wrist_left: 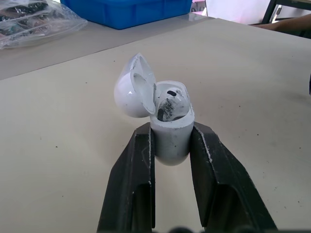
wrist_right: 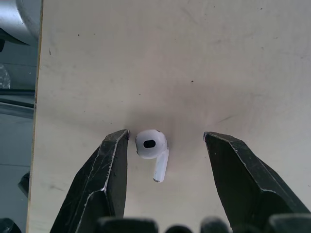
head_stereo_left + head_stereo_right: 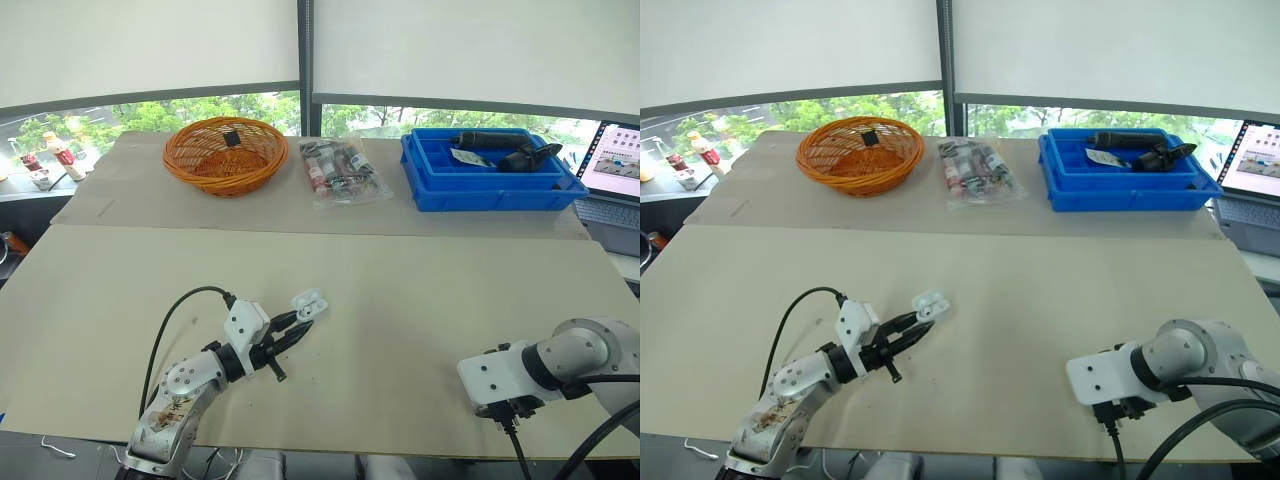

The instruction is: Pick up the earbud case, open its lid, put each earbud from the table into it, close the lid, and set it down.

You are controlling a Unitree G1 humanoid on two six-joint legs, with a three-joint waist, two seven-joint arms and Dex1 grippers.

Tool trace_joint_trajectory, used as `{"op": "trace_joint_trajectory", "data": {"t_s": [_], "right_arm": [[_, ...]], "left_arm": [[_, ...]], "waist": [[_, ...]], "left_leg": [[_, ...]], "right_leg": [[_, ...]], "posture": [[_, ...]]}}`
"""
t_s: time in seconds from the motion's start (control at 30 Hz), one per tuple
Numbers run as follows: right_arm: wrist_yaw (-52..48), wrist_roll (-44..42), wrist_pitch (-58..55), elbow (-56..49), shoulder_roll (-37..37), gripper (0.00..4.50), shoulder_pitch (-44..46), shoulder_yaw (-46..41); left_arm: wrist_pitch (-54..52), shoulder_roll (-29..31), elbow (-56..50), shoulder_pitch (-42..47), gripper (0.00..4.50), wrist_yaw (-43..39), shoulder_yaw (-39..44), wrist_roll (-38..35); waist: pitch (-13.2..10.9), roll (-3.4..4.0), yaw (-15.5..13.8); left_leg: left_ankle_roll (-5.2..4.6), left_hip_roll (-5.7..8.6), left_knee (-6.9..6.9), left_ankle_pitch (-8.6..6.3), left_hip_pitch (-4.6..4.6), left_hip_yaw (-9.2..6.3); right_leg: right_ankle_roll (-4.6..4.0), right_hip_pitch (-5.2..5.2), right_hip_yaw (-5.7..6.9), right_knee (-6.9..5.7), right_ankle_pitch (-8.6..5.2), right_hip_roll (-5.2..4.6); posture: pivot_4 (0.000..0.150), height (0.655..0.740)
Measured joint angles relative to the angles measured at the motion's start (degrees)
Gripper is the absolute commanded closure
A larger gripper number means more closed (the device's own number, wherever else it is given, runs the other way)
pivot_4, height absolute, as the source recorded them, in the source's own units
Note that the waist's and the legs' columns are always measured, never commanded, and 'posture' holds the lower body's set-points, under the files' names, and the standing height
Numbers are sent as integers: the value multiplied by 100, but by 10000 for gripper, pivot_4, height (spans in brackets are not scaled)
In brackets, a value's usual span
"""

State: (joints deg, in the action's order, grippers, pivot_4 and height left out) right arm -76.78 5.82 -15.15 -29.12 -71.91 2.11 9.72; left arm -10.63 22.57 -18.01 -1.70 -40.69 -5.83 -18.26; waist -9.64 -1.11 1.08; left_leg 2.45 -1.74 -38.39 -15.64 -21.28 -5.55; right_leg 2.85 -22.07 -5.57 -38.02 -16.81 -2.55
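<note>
A beige table (image 3: 400, 290) runs under the windows, with an orange basket (image 3: 225, 152), a plastic bag (image 3: 342, 172) and a blue tray (image 3: 480, 190) along its far side. Near left, the left gripper (image 3: 295, 328) pinches the earbud case (image 1: 171, 138) by its body, just above the table, with its lid (image 1: 132, 90) swung open. Near right, the right gripper (image 2: 166, 135) points down with its fingers spread either side of an earbud (image 2: 148, 144) lying on the table.

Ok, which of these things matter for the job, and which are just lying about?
Job:
- case, lid open, held in the left gripper
- earbud, straddled by the open right gripper

Lying about:
- basket
- packet
- blue bin
- laptop
</note>
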Motion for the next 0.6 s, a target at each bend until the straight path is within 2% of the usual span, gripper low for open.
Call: {"op": "trace_joint_trajectory", "data": {"t_s": [0.23, 0.27, 0.47, 0.6], "right_arm": [[-90, 44, -36, 30, -12, 17691, 18, 33], [-102, 49, -50, 33, -12, 22868, 22, 39], [-238, 43, -113, 1, -9, 41480, 16, 83], [-240, 29, -149, -5, 3, 41500, 21, 82]], "left_arm": [[0, 0, 0, 0, 39928, 1, -1, 0], [0, -1, 0, 1, 39929, 1, -1, 1], [0, -16, 0, 16, 39929, 2, -5, 1], [0, -20, 0, 31, 39929, 2, -7, 1]], "waist": [[0, 0, -24], [0, 0, -26], [2, -4, 4], [2, -4, 2]], "left_leg": [[0, 0, 0, 0, 0, 0], [0, 1, 0, 0, 0, 0], [0, 0, 0, 0, 1, 0], [0, 0, 0, 0, 2, 0]], "right_leg": [[0, 0, 1, 1, 0, -1], [0, 0, 1, 1, 0, -1], [0, 1, 1, 0, 0, 0], [0, 1, 1, -1, 0, 0]], "posture": [[1500, 7136], [1500, 7136], [1500, 7136], [1500, 7136]]}}
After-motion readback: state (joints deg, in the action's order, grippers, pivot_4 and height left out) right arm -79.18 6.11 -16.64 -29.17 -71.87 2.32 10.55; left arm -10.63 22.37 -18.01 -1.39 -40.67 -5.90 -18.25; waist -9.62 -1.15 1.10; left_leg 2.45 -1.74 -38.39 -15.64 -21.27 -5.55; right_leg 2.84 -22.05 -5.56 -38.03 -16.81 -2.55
